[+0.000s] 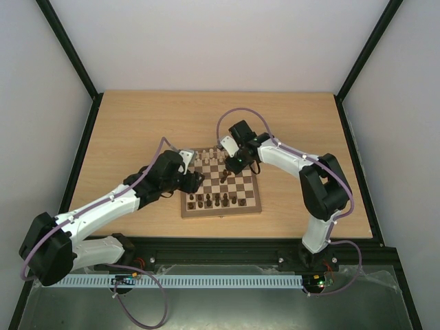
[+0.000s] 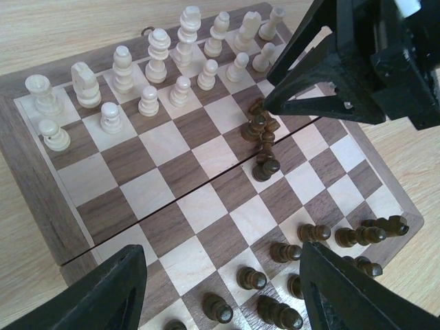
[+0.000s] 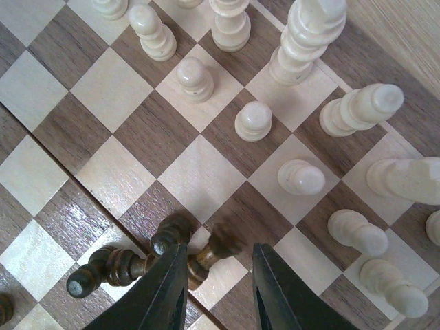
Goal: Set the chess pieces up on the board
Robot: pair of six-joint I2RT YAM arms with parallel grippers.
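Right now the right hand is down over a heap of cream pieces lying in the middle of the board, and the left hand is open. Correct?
Not quite. The heap under the right hand is of dark brown pieces, not cream, as the right wrist view shows. The cream pieces stand upright beyond it. The rest holds: the heap lies in the middle of the board, and the left hand is open.

The board (image 2: 165, 141) is checkered dark brown and cream, bearing pale cream pieces (image 2: 158, 48) and dark brown pieces (image 2: 251, 277).
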